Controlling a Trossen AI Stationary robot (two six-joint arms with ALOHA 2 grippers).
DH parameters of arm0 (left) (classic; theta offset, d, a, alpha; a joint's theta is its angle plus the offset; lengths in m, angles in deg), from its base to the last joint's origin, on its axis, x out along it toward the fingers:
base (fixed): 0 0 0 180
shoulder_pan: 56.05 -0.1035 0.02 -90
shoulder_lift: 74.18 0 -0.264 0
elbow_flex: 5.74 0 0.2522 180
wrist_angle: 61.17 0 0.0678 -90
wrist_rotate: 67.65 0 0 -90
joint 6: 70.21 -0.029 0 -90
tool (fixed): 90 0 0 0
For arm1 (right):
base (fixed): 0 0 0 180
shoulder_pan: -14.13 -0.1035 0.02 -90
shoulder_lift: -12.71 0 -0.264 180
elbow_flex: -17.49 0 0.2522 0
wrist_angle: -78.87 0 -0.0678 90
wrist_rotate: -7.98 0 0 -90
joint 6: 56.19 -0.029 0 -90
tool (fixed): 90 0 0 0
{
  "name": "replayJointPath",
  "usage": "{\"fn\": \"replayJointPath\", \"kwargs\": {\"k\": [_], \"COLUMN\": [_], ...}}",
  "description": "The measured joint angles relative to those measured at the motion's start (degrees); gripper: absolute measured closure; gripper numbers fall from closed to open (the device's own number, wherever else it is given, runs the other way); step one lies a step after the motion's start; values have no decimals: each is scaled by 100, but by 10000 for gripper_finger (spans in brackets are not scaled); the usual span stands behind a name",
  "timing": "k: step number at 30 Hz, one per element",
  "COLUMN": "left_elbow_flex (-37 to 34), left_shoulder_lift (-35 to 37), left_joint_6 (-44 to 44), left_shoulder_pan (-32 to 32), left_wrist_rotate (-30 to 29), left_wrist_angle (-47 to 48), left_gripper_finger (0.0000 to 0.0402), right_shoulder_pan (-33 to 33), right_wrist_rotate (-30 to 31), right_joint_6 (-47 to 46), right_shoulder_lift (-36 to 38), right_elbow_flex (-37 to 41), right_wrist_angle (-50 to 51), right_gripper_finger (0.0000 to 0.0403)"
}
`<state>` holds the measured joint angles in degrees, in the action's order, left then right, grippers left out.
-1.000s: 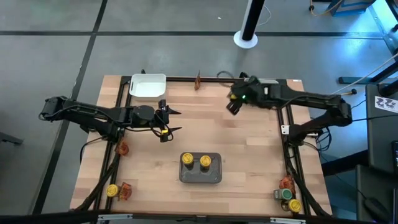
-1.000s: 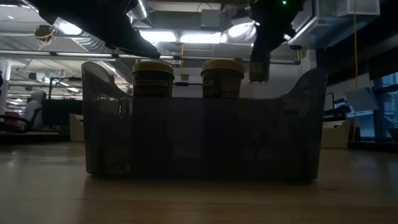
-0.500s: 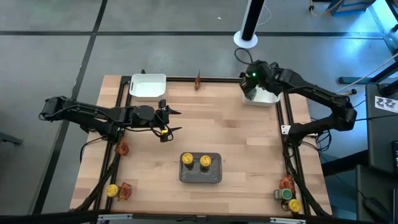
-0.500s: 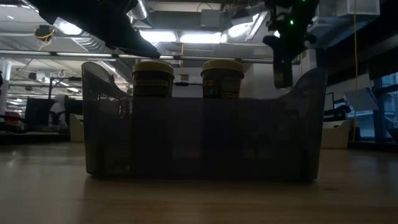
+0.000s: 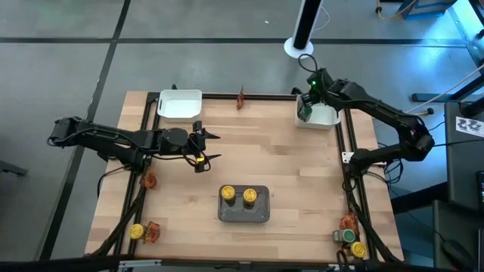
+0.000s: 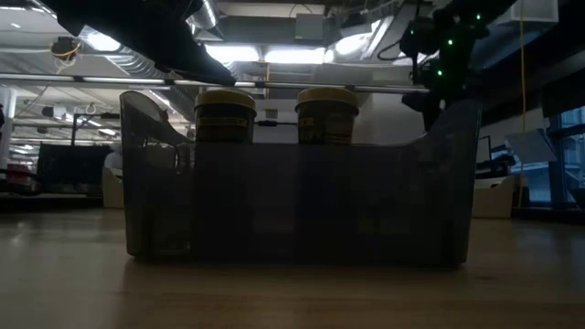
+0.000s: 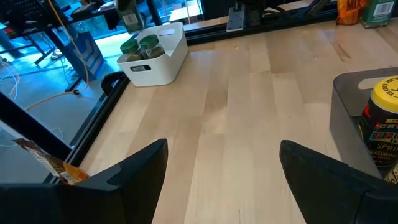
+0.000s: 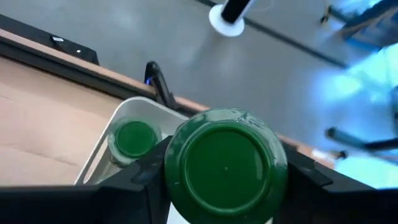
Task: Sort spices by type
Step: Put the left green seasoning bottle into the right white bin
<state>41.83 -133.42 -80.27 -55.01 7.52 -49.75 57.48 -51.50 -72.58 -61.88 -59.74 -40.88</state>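
Grey tray [image 5: 243, 214] holding two yellow-lidded jars [image 5: 237, 196]; right claw [image 8: 225, 177] pinching green-lidded jar [image 8: 225, 167] over white tray [image 5: 327, 119]; left claw [image 7: 224, 162] hanging spread.

I count four yellow-lidded jars [image 5: 227, 195] on my overhead feed. Green-lidded jars [image 5: 347, 236]: at least three that I can make out for certain. There are four reddish-orange packets [image 5: 148, 180]. As for trays, I see two white trays [image 5: 180, 104] and one grey tray [image 5: 244, 215].
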Motion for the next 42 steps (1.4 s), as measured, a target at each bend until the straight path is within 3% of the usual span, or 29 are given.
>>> {"fn": "replayJointPath", "kwargs": {"k": [13, 31, 42], "left_elbow_flex": [0, 0, 0], "left_shoulder_lift": [1, 2, 1], "left_joint_6": [-2, 2, 7], "left_shoulder_pan": [0, 0, 0], "left_wrist_rotate": [1, 0, 1], "left_wrist_angle": [0, -5, -7], "left_gripper_finger": [108, 108, 108], "right_shoulder_pan": [372, 394, 394], "right_wrist_rotate": [-713, -661, -701], "right_joint_6": [-508, -659, -747], "right_shoulder_lift": [-13, -24, -17], "right_elbow_flex": [755, 1634, 1928], "right_wrist_angle": [-853, -2127, -2337], "right_gripper_finger": [196, 195, 194]}}
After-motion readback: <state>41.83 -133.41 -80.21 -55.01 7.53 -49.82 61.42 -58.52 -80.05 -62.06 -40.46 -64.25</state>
